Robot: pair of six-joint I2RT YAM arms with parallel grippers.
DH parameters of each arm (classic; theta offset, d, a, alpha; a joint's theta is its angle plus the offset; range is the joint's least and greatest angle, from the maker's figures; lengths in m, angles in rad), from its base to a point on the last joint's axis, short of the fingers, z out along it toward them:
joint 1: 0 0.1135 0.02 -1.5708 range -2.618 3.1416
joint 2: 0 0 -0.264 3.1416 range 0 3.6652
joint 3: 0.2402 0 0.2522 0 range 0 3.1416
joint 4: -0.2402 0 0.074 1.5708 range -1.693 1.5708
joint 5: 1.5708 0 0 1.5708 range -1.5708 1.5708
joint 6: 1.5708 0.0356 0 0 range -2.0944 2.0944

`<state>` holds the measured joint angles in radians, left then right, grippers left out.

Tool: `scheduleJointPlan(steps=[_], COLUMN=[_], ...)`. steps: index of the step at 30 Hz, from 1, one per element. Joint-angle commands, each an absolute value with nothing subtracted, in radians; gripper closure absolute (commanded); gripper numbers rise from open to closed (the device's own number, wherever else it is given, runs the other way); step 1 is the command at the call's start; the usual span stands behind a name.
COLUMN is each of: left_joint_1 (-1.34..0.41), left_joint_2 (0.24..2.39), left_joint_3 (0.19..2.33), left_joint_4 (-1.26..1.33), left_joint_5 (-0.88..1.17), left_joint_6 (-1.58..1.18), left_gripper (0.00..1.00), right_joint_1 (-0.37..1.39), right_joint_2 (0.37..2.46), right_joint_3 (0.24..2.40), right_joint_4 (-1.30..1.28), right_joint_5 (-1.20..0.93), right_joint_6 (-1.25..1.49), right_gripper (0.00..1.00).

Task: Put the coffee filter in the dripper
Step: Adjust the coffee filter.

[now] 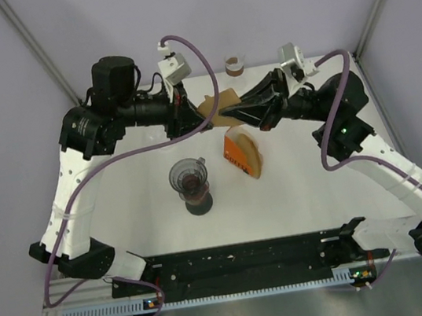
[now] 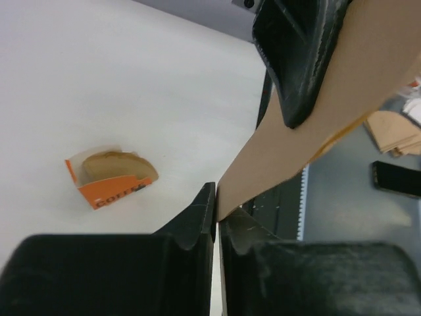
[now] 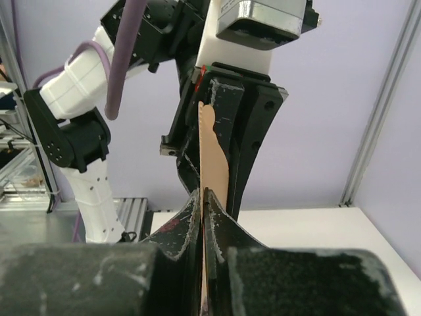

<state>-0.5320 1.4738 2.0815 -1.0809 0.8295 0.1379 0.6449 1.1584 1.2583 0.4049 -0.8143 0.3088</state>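
A brown paper coffee filter [image 1: 210,107] hangs in the air above the back of the table, held from both sides. My left gripper [image 1: 202,121] is shut on its corner; in the left wrist view the jaws [image 2: 216,209] pinch the filter [image 2: 289,155]. My right gripper [image 1: 226,115] is shut on the opposite edge, seen in the right wrist view [image 3: 203,197] with the filter [image 3: 214,164] edge-on. The dark glass dripper [image 1: 189,179] stands on its stand nearer the front, below and left of the filter, apart from it.
An orange box of filters [image 1: 242,156] stands open right of the dripper; it also shows in the left wrist view [image 2: 108,179]. A small cup [image 1: 236,64] stands at the back edge. Purple walls enclose the table.
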Motion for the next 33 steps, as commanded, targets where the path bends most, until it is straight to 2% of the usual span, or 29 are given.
scheduleJointPlan(steps=[1, 4, 5, 6, 10, 12, 14, 18, 20, 22, 24, 26, 27, 29, 30, 31, 33], left_joint_1=[-0.543, -0.546, -0.545, -0.546, -0.546, -0.548, -0.561, -0.64, -0.65, -0.66, -0.666, -0.669, -0.669, -0.669, -0.669, -0.67, -0.669], left_joint_2=[1.468, 1.46, 1.456, 1.448, 1.421, 1.401, 1.37, 1.307, 1.295, 1.296, 1.299, 1.304, 1.307, 1.315, 1.316, 1.318, 1.322], left_joint_3=[2.097, 2.08, 2.086, 2.092, 2.105, 2.103, 2.079, 1.979, 1.959, 1.954, 1.945, 1.945, 1.95, 1.959, 1.963, 1.962, 1.962], left_joint_4=[-1.016, -1.02, -1.028, -1.041, -1.098, -1.135, -1.161, -1.144, -1.123, -1.111, -1.103, -1.103, -1.101, -1.091, -1.082, -1.069, -1.049], left_joint_5=[0.94, 0.905, 0.863, 0.823, 0.66, 0.603, 0.548, 0.433, 0.443, 0.451, 0.446, 0.443, 0.446, 0.454, 0.457, 0.462, 0.478], left_joint_6=[0.075, 0.08, 0.1, 0.124, 0.28, 0.38, 0.478, 0.615, 0.608, 0.609, 0.609, 0.607, 0.6, 0.565, 0.537, 0.507, 0.454], left_gripper=[1.0, 1.0, 1.0, 1.0, 1.0, 1.0, 1.0, 1.0, 1.0, 1.0, 1.0, 1.0, 1.0, 1.0, 0.98, 0.9, 0.66], right_joint_1=[0.653, 0.653, 0.653, 0.653, 0.653, 0.653, 0.653, 0.655, 0.653, 0.653, 0.653, 0.653, 0.653, 0.653, 0.652, 0.649, 0.631], right_joint_2=[1.13, 1.141, 1.137, 1.129, 1.091, 1.089, 1.109, 1.17, 1.201, 1.229, 1.25, 1.267, 1.27, 1.261, 1.249, 1.232, 1.203], right_joint_3=[1.238, 1.244, 1.255, 1.265, 1.295, 1.316, 1.342, 1.364, 1.377, 1.394, 1.416, 1.434, 1.44, 1.443, 1.436, 1.424, 1.407], right_joint_4=[0.503, 0.45, 0.396, 0.346, 0.183, 0.135, 0.098, 0.109, 0.12, 0.118, 0.107, 0.092, 0.068, -0.026, -0.067, -0.101, -0.112], right_joint_5=[-0.833, -0.848, -0.848, -0.835, -0.767, -0.781, -0.811, -0.877, -0.946, -1.014, -1.072, -1.129, -1.141, -1.138, -1.128, -1.109, -1.088], right_joint_6=[0.371, 0.353, 0.325, 0.292, 0.163, 0.124, 0.1, 0.083, 0.077, 0.06, 0.038, 0.025, 0.009, -0.095, -0.132, -0.164, -0.179], right_gripper=[1.0, 1.0, 0.88, 0.72, 0.45, 0.36, 0.34, 0.37, 0.45, 0.56, 0.73, 0.94, 1.0, 1.0, 1.0, 1.0, 1.0])
